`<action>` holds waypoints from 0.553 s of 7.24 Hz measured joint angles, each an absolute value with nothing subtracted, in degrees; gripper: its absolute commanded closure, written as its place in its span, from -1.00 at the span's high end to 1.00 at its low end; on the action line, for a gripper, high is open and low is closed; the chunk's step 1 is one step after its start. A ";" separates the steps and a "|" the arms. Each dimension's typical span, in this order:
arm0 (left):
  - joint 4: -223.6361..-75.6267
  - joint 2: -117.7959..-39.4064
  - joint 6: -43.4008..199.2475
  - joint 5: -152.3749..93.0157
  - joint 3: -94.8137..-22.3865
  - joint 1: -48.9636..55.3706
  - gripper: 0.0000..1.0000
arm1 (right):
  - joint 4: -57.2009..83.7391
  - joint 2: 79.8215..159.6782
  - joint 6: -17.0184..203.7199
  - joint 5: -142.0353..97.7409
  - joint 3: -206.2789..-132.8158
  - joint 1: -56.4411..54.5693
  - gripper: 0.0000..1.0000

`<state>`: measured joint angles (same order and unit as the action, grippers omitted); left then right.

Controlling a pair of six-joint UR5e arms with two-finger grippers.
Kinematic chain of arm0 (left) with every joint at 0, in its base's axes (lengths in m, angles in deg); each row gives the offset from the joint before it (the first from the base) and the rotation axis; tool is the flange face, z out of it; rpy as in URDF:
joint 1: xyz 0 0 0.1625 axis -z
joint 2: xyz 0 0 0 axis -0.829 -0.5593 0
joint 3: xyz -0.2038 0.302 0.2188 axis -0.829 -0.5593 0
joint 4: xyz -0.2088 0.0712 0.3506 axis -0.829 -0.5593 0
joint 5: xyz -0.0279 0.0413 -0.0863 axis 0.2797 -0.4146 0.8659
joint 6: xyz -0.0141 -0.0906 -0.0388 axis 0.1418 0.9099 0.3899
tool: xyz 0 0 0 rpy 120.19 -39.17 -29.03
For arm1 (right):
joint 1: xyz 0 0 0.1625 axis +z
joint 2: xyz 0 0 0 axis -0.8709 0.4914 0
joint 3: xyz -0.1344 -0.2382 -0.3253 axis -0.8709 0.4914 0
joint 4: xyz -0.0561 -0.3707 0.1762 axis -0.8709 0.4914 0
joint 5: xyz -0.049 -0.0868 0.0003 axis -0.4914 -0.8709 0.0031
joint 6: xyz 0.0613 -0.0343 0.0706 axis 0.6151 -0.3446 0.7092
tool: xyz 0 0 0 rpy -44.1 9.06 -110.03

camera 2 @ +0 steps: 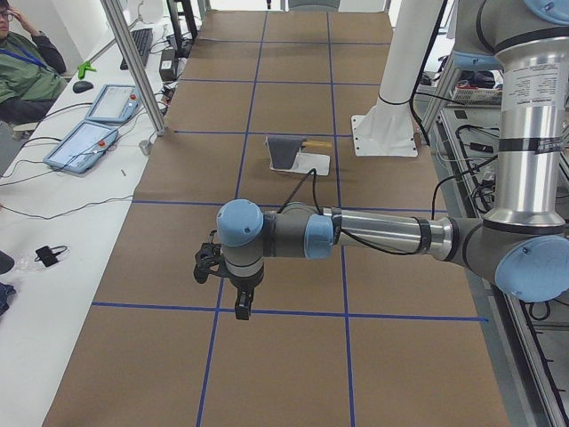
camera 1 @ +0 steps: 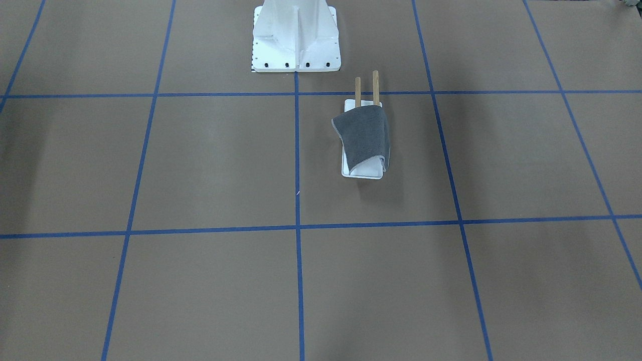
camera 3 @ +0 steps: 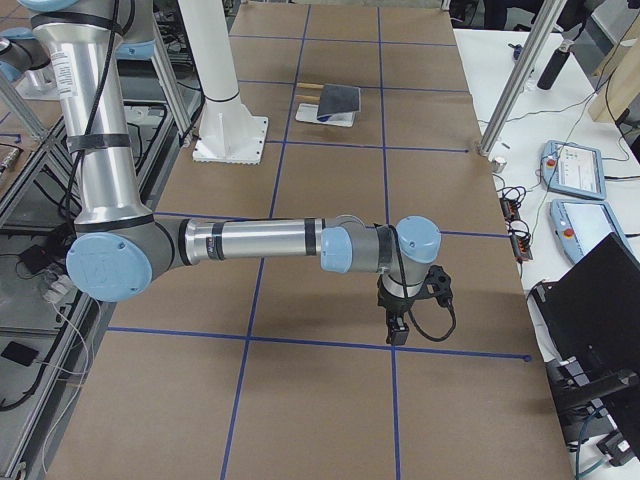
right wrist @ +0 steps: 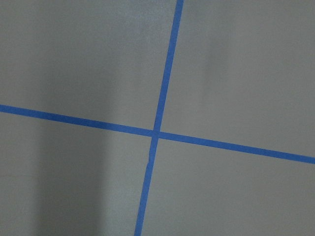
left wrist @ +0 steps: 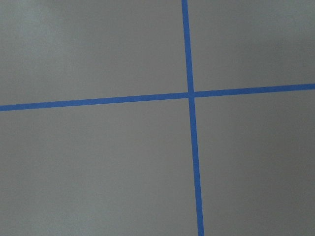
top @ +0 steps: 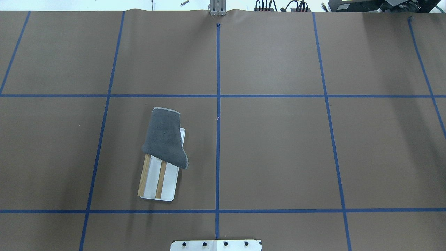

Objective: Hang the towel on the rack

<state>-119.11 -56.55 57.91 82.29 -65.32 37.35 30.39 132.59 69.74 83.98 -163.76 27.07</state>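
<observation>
The dark grey towel (camera 1: 362, 138) is draped over the two brown rods of the rack (camera 1: 375, 87) and covers the half farther from the robot. In the overhead view the towel (top: 163, 137) lies over the rods and the rack's white base (top: 169, 184) shows bare below it. The left gripper (camera 2: 242, 307) hangs over the tape grid, far from the rack (camera 2: 307, 160). The right gripper (camera 3: 397, 333) hangs over the table's other end, far from the towel (camera 3: 338, 100). I cannot tell whether either is open or shut. Both wrist views show only brown table and blue tape.
The white robot pedestal (camera 1: 296, 35) stands bolted near the rack. A side table with control tablets (camera 2: 89, 142) and a seated operator (camera 2: 22, 67) runs along the far edge. Metal posts (camera 3: 510, 90) stand at that edge.
</observation>
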 measured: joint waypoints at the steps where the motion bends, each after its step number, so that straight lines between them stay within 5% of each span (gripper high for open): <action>1: -119.09 -56.34 57.92 82.29 -65.21 37.35 0.97 | 30.39 132.87 69.81 84.01 -163.70 27.06 1.00; 4: -119.21 -55.47 57.86 82.30 -65.10 37.15 0.97 | 30.39 133.26 70.09 84.03 -163.57 27.02 1.00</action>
<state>-119.21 -55.47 57.86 82.30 -65.10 37.15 30.39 133.26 70.09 84.03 -163.57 27.02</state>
